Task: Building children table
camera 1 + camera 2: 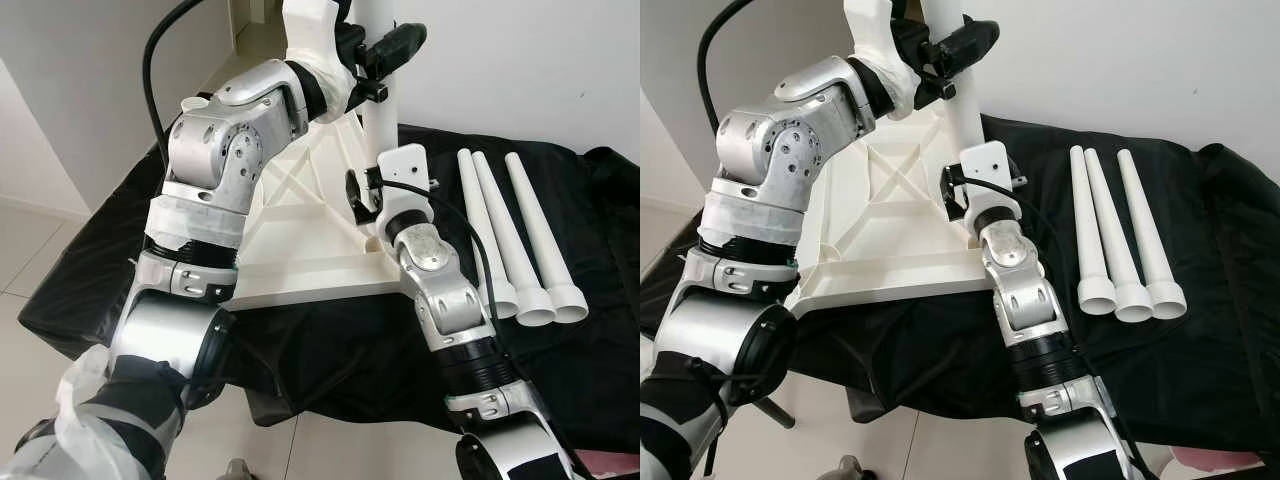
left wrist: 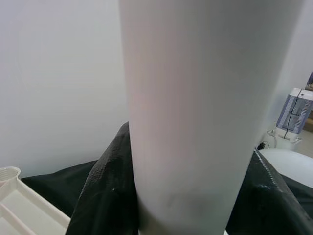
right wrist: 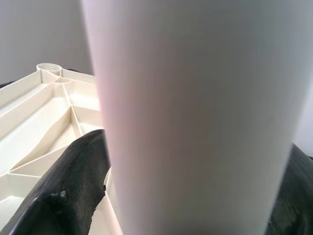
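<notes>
A white children's table top [image 1: 300,235] lies upside down on a black cloth, its ribbed underside facing up. One white table leg [image 1: 381,115] stands upright at the top's right corner. My left gripper [image 1: 385,52] is shut on this leg high up; its black fingers [image 2: 105,196] flank the leg [image 2: 195,112] in the left wrist view. My right gripper [image 1: 362,192] is shut on the same leg just above its base. In the right wrist view a finger [image 3: 68,191] presses against the leg [image 3: 195,117]. Three loose white legs [image 1: 515,235] lie side by side to the right.
The black cloth [image 1: 330,350] covers a low surface whose front edge drops to a tiled floor [image 1: 30,270]. A white wall [image 1: 520,70] stands right behind. A white and purple appliance [image 2: 296,112] sits on the floor farther off.
</notes>
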Motion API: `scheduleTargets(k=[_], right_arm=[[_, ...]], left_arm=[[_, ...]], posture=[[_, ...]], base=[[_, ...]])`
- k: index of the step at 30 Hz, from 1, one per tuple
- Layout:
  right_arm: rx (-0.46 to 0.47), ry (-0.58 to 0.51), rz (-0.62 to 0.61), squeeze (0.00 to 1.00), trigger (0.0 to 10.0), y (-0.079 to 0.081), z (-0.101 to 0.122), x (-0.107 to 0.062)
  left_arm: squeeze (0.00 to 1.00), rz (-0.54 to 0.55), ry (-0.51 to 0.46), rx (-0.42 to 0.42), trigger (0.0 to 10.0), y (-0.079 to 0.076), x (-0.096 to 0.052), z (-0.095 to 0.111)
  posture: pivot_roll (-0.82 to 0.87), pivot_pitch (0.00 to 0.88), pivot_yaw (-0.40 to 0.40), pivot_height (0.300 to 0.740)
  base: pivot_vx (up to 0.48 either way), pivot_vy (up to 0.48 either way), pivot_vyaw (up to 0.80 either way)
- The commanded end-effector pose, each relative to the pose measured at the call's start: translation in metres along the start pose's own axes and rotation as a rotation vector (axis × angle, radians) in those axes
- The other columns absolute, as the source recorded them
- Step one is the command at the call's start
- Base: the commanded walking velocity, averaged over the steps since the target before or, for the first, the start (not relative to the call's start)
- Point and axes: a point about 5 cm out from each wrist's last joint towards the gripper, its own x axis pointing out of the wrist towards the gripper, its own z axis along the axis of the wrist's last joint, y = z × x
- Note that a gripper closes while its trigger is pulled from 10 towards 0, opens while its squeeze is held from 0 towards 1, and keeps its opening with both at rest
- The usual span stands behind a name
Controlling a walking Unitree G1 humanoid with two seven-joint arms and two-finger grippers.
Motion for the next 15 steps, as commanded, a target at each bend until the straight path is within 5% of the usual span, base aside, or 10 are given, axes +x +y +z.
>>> scheduleTargets(k=[1,13,14,15], right_arm=[[-0.008,-0.002,-0.032,0.00,10.0,-0.0033,-0.0015,0.0015],[-0.026,-0.019,-0.054,0.00,10.0,-0.0015,-0.0023,0.0033],[-0.027,-0.017,-0.057,0.00,3.2,-0.0015,-0.0030,0.0032],[-0.027,-0.017,-0.057,0.00,3.2,-0.0015,-0.0030,0.0032]], left_arm=[[0.00,-0.069,-0.028,0.003,10.0,-0.0149,0.0050,0.0089],[0.00,-0.070,-0.032,0.005,10.0,-0.0172,0.0063,0.0098],[0.00,-0.070,-0.032,0.006,10.0,-0.0176,0.0065,0.0098],[0.00,-0.070,-0.032,0.006,10.0,-0.0176,0.0065,0.0098]], posture=[[0.04,0.027,-0.021,0.740],[0.04,0.020,-0.024,0.740],[0.03,0.022,-0.023,0.740],[0.03,0.022,-0.023,0.740]], base=[[0.000,0.000,0.00],[0.000,0.000,0.00],[0.000,0.000,0.00],[0.000,0.000,0.00]])
